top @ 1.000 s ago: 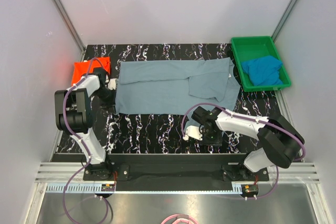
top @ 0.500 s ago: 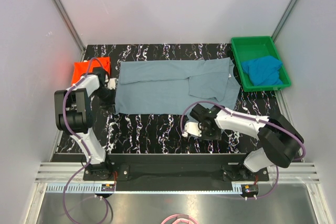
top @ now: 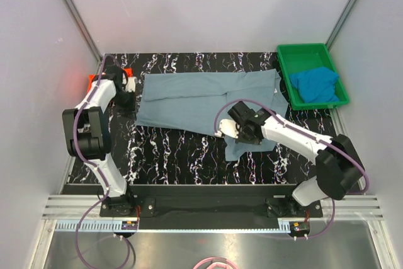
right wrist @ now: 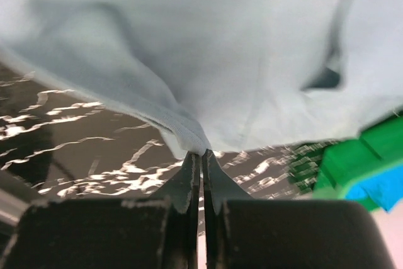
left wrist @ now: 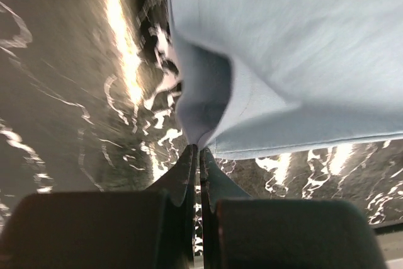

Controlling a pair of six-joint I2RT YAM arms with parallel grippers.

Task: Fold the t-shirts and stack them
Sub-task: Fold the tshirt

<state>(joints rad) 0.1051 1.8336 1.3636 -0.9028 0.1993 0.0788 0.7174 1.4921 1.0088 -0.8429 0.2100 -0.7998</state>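
The large grey-blue t-shirt (top: 189,96) lies spread across the far half of the black marbled table. My left gripper (top: 133,90) is shut on its left edge, and the cloth bunches at the fingertips in the left wrist view (left wrist: 198,148). My right gripper (top: 242,135) is shut on its near right edge, seen in the right wrist view (right wrist: 201,151), with a flap of cloth hanging below it. The orange-red t-shirt (top: 92,81) shows only as slivers behind the left arm. The bright blue t-shirt (top: 315,85) lies crumpled in the green tray.
The green plastic tray (top: 286,55) stands at the far right corner, and its edge shows in the right wrist view (right wrist: 371,149). Grey walls close in the table's left, far and right sides. Bare marbled tabletop (top: 176,155) lies in front of the shirt.
My left gripper has moved toward the far side with the shirt's left edge. My right gripper has lifted the near right edge and carried it up over the shirt.
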